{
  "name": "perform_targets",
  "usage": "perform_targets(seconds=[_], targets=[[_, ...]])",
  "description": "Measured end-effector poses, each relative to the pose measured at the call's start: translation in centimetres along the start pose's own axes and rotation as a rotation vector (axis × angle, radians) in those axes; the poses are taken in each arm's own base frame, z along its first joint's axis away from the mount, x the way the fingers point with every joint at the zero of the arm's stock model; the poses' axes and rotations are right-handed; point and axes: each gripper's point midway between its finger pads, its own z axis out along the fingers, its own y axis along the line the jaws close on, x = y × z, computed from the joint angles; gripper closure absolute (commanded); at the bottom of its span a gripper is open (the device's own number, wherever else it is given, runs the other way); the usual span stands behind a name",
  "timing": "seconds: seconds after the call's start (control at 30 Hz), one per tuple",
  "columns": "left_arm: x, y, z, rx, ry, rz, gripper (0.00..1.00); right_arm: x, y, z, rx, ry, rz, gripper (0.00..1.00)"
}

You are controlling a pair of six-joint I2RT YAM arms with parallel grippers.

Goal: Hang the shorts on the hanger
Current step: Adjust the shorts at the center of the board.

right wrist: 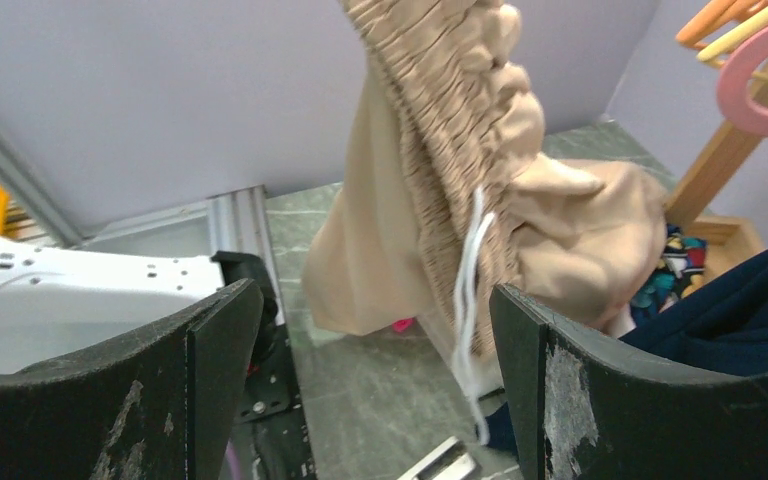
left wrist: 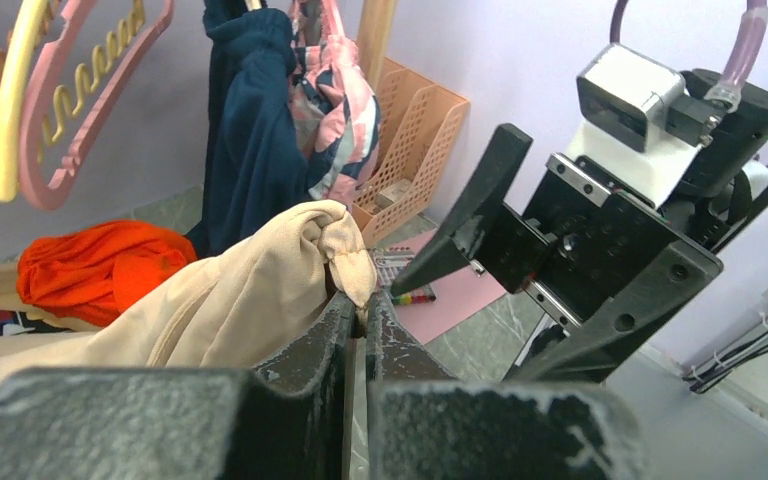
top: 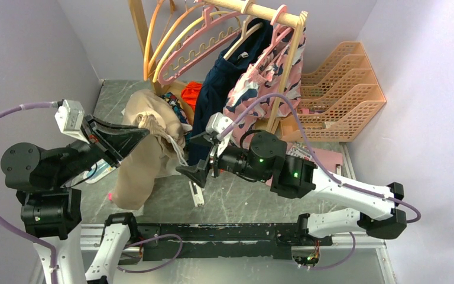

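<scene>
Top view: left pincer (top: 145,131) clamps the shorts (top: 145,163) over the bench (top: 236,198); the hanger (top: 196,50) hangs on the rack (top: 260,9) behind. Left wrist: closed jaws pinch a fabric fold. Right wrist: right pincer (right wrist: 372,295) gapes wide, empty, before the drawstring (right wrist: 470,270); hanger cropped.

The shorts (right wrist: 440,200) hang from the upper middle of the frame, with the white drawstring (right wrist: 467,300) dangling. Below, the fingers of the right gripper (right wrist: 375,300) stand wide apart at both lower corners. A pink hanger (right wrist: 750,80) shows at upper right.
</scene>
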Motion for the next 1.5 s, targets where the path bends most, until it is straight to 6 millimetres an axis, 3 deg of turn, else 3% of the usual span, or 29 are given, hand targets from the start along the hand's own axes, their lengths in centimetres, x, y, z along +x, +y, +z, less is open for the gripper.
perform_targets(seconds=[0.1,0.37,0.6,0.73,0.9,0.97,1.03,1.1,1.17,1.23,1.33,1.47,1.5], targets=[[0.1,-0.6,-0.2,0.022,0.004,0.026,0.93,-0.6,-0.4,0.8,0.043,-0.015,-0.042,0.12],[0.4,-0.9,-0.2,0.05,0.018,0.039,0.93,-4.9,-0.9,2.8,0.1,-0.128,-0.111,0.12],[0.5,-1.0,-0.1,0.062,0.025,0.036,0.93,-4.5,-1.0,5.1,0.117,-0.134,-0.152,0.16],[0.5,-1.0,0.0,0.07,0.03,0.032,0.93,-3.9,-0.7,6.3,0.118,-0.126,-0.171,0.3],[0.6,-1.0,0.1,0.077,0.035,0.031,0.89,-3.7,-1.3,7.1,0.162,-0.135,-0.188,0.67],[0.7,-1.0,0.1,0.08,0.036,0.038,0.78,-3.9,-1.5,7.1,0.174,-0.143,-0.193,0.82],[0.7,-0.9,0.1,0.076,0.034,0.049,0.58,-4.2,-1.5,7.1,0.175,-0.154,-0.194,1.0],[0.7,-1.0,0.1,0.079,0.033,0.059,0.31,-4.3,-1.5,7.0,0.177,-0.157,-0.189,1.0],[0.7,-1.1,-0.1,0.076,0.03,0.068,0.17,-4.4,-1.6,6.8,0.183,-0.158,-0.178,1.0],[0.7,-1.2,-0.3,0.065,0.024,0.076,0.1,-4.6,-1.9,6.1,0.199,-0.156,-0.153,1.0],[0.9,-1.0,-0.5,0.043,0.015,0.099,0.08,-5.2,-2.4,4.3,0.23,-0.155,-0.1,1.0],[2.7,0.2,-0.7,0.003,0.028,0.085,0.07,-7.4,-3.6,0.5,0.294,-0.191,-0.002,1.0],[3.5,0.7,-0.7,-0.007,0.038,0.074,0.07,-8.3,-4.0,-1.4,0.316,-0.213,0.042,1.0]])
